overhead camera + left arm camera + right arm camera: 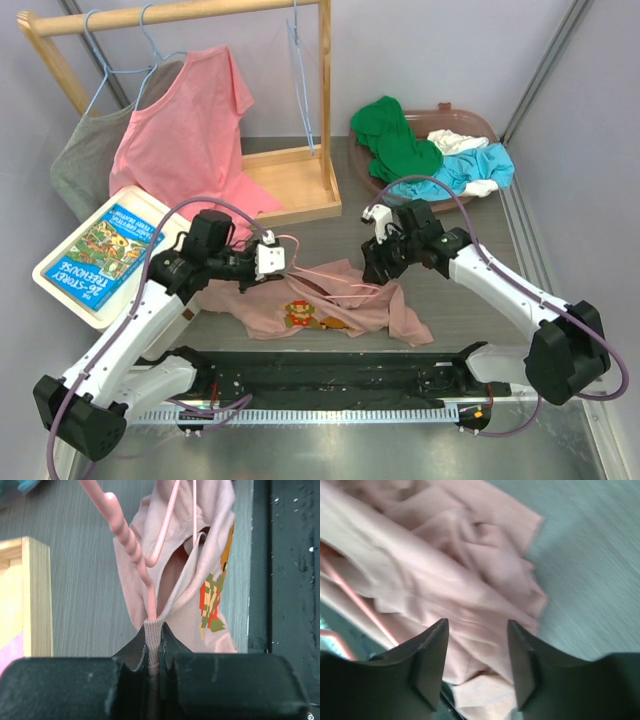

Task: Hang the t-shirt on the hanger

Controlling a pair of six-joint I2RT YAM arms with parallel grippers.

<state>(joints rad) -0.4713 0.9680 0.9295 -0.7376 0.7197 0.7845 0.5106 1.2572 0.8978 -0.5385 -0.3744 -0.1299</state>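
The t-shirt (372,308) lies crumpled on the grey tabletop (470,230) between the two arms, chest up, its small red and brown pixel figure (303,315) facing the overhead camera. The left gripper (272,258) sits at the shirt's left end with its jaws pressed together on the ribbed collar (152,630). In the left wrist view the salmon-pink hanger (125,532) runs down into that same neck opening and meets the collar right at the clamped jaws. Its hook end stands up outside the cloth, while a thinner wire leads on inside the shirt. The right gripper (476,652) hangs low over the shirt's right side. Its jaws stand apart above bunched folds, and the blurred right wrist view does not show whether the pads touch the fabric. Behind the shirt stands a wooden rack (290,180) carrying a coral-pink shirt (185,130) and a grey shirt (85,160) on light blue hangers (100,70). A book (110,245) rests in a white tray at the left, and a brown basket (465,120) of green, blue and white clothes sits at the far right.
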